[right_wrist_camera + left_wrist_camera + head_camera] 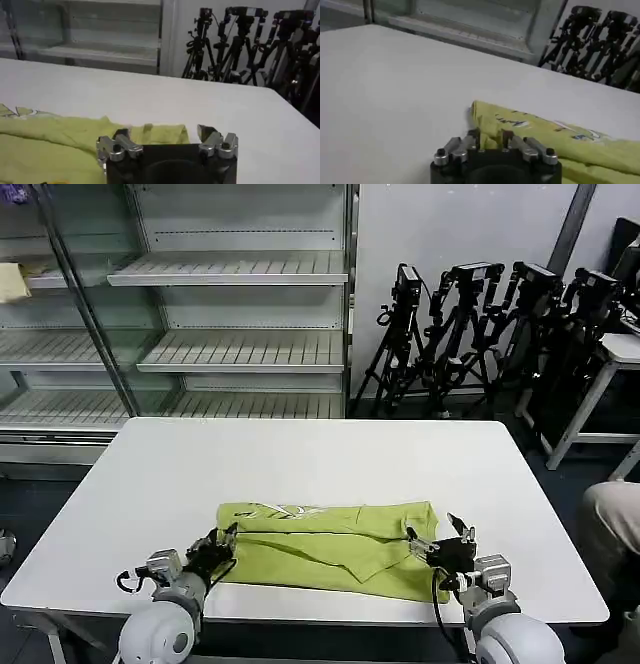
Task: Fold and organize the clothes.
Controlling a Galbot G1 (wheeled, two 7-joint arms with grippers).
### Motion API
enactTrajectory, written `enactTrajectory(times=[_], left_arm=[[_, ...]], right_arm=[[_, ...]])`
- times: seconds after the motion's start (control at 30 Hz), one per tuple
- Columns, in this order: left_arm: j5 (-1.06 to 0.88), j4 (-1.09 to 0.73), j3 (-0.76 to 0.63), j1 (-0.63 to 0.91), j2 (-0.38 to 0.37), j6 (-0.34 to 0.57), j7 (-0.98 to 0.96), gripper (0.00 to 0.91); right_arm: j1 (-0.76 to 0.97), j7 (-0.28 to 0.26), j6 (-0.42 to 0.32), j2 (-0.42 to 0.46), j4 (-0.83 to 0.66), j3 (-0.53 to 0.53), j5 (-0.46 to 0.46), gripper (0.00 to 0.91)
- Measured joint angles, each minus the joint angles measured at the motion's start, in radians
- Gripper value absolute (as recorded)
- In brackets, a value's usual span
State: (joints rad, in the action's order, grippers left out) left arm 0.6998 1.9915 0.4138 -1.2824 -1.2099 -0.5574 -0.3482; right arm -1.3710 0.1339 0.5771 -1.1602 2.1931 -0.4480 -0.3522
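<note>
Both hands sit at the near edge of the T-shirt (335, 546), one at each end. Left hand (222, 546) has its fingers drawn nearly together over the shirt's left end, apparently pinching fabric. Right hand (440, 546) stands open at the right end, one finger over cloth and one on bare table (300, 454). Shirt lies partly folded into a long band along the table's near side, with a printed design showing along its far edge, toward the left. Placement suggests a grasp by the left hand alone.
</note>
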Motion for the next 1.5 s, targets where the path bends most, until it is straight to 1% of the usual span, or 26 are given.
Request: enactTrajectory(times=[0.27,0.3,0.47,0.6,0.63,0.83,1.0,1.1,1.2,1.3,1.5], left_arm=[[-0.027,-0.017,0.001,0.011,0.013,0.007,0.007,0.010],[-0.034,-0.021,0.005,0.012,0.016,0.009,0.010,0.020],[-0.077,-0.040,0.052,0.021,0.042,0.013,0.040,0.010],[-0.115,-0.059,0.128,0.029,0.089,0.023,0.080,0.020],[-0.125,-0.065,0.149,0.029,0.102,0.026,0.091,0.010],[-0.180,-0.084,0.291,0.024,0.193,0.037,0.170,0.010],[-0.213,-0.055,0.344,0.028,0.229,0.029,0.229,0.020],[-0.230,-0.017,0.341,0.036,0.238,0.017,0.249,0.020],[-0.242,0.026,0.306,0.048,0.241,0.006,0.260,0.020],[-0.248,0.068,0.251,0.062,0.240,-0.001,0.262,0.020],[-0.258,0.132,0.098,0.085,0.223,-0.009,0.242,0.020]], right_arm=[[0.008,0.002,0.000,0.002,0.000,0.000,0.002,0.907],[0.009,0.002,0.000,0.003,-0.001,-0.001,0.002,0.907],[0.010,0.002,0.000,0.001,-0.004,0.001,0.003,0.907],[0.013,0.002,0.000,0.001,-0.006,0.004,0.003,0.907],[0.015,0.001,0.000,0.000,-0.007,0.006,0.003,0.907],[0.023,0.001,0.000,-0.007,-0.013,0.015,0.008,0.907],[0.023,0.001,0.000,-0.007,-0.013,0.012,0.011,0.907],[0.019,0.001,0.000,-0.005,-0.012,0.007,0.012,0.907],[0.011,0.001,0.000,-0.006,-0.010,0.000,0.015,0.907],[0.004,0.001,0.000,-0.010,-0.009,-0.007,0.017,0.907],[0.000,0.000,0.000,-0.015,-0.008,-0.020,0.021,0.907]])
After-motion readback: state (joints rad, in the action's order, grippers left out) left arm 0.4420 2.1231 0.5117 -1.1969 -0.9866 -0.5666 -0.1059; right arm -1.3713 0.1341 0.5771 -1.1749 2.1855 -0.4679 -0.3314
